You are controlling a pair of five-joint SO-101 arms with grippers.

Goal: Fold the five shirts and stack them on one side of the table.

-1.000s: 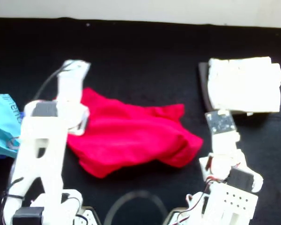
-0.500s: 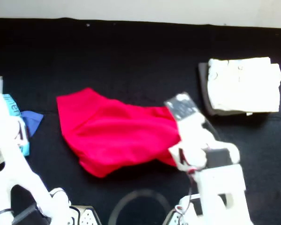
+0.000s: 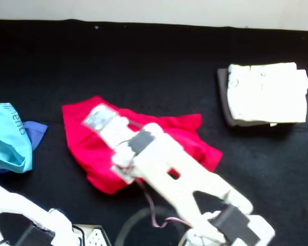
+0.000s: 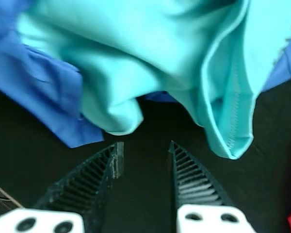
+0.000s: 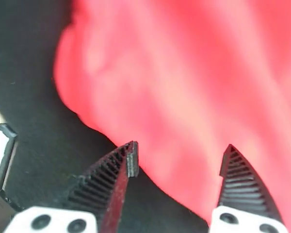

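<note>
At the middle of the table (image 3: pixel 143 61) the red shirt (image 3: pixel 187 130) lies crumpled, and the right gripper (image 5: pixel 181 150) hangs over its edge with jaws spread, grasping nothing. At the left, the left gripper (image 4: pixel 145 148), jaws likewise apart and empty, hovers by the cyan shirt (image 3: pixel 7 136), which lies on a blue shirt (image 3: pixel 35 130). Folded shirts (image 3: pixel 267 92) sit stacked at the far right.

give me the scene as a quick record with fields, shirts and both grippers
red shirt: crumpled, unfolded, mid-table
right gripper: open, over the red shirt's edge
left gripper: open, beside the cyan shirt
cyan shirt: bunched, lying on the blue shirt, left side of the high view
white shirt: folded, on top of a dark folded piece, right side
table: black surface
</note>
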